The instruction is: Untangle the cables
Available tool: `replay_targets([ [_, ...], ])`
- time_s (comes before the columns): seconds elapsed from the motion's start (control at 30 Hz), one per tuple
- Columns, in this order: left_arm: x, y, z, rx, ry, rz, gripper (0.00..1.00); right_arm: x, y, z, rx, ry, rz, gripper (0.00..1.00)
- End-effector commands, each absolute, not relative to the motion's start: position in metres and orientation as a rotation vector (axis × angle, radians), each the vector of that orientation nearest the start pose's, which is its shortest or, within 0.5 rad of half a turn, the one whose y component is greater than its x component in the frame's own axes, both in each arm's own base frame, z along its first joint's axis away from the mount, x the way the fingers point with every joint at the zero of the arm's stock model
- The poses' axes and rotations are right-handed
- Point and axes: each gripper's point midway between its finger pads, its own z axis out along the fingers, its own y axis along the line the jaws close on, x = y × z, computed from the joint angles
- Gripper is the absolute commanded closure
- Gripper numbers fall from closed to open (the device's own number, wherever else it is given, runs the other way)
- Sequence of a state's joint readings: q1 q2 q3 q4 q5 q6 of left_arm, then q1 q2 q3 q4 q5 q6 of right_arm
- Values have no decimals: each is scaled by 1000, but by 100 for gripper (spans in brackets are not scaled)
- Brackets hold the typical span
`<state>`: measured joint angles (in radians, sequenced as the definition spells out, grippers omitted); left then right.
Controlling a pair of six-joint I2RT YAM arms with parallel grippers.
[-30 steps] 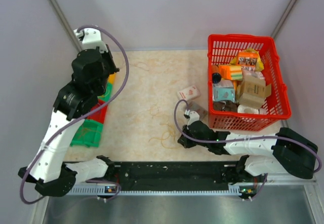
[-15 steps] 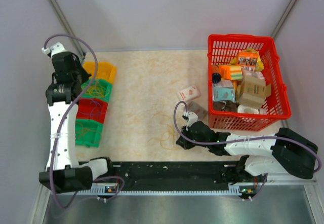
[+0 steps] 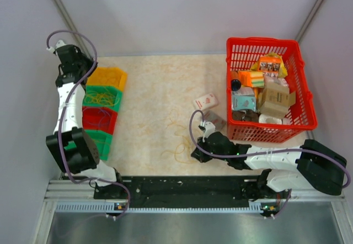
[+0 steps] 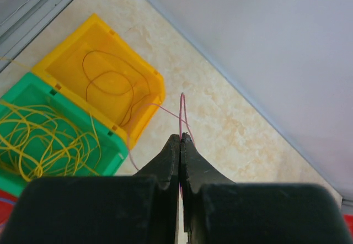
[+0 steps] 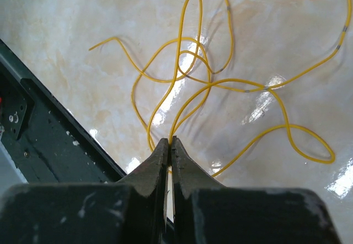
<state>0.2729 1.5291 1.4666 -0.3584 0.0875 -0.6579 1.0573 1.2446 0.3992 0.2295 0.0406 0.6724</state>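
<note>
Pinching a thin pink cable (image 4: 181, 109) tight in the left claw (image 4: 181, 139), both fingers pressed together. Holding it up in the air over the far left side of the table (image 3: 154, 84). Sticking up in a small loop just past the tips, then trailing away toward the corner of the yellow bin (image 4: 138, 117). Keeping a few thin dark loops inside that yellow bin. Keeping a messy heap of yellow strings inside the green bin (image 4: 113, 164) right beside it. Sitting in a row along the left edge with a red bin (image 3: 107, 125) and one more green bin (image 3: 102, 150).

Reaching low over the table with the right claw (image 5: 170, 140), near the front edge. Clenching shut on a yellow cable (image 5: 187, 73), with two strands running right down into the closed tips. Lying flat on the table in a loose tangle, looping and crossing over itself many times. Spreading out past the claw, well apart from the bins.

Standing at the far right: a red basket (image 3: 300, 123) full of small boxes and packets. Lying just beside the basket on the table: two small packets.
</note>
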Motion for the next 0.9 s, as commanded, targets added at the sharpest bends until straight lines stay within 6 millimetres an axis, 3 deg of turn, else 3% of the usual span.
replay_targets([
  [0.0,501,112,323,-843,1649,-334,100,151,305,62,-433,2245,937,100],
  [0.1,518,118,303,-858,1678,-347,100,150,306,61,-442,2246,939,100],
  [0.2,529,116,296,-838,1688,-418,100,151,307,61,-442,2245,940,100],
  [0.53,536,133,305,-875,1614,-424,100,152,312,61,-453,2247,947,100],
  [0.63,534,139,314,-892,1573,-445,100,152,312,61,-451,2247,949,100],
  [0.77,534,133,342,-834,1536,-513,100,152,313,60,-453,2250,948,100],
  [0.87,536,137,339,-844,1539,-502,100,152,314,59,-461,2254,948,100],
])
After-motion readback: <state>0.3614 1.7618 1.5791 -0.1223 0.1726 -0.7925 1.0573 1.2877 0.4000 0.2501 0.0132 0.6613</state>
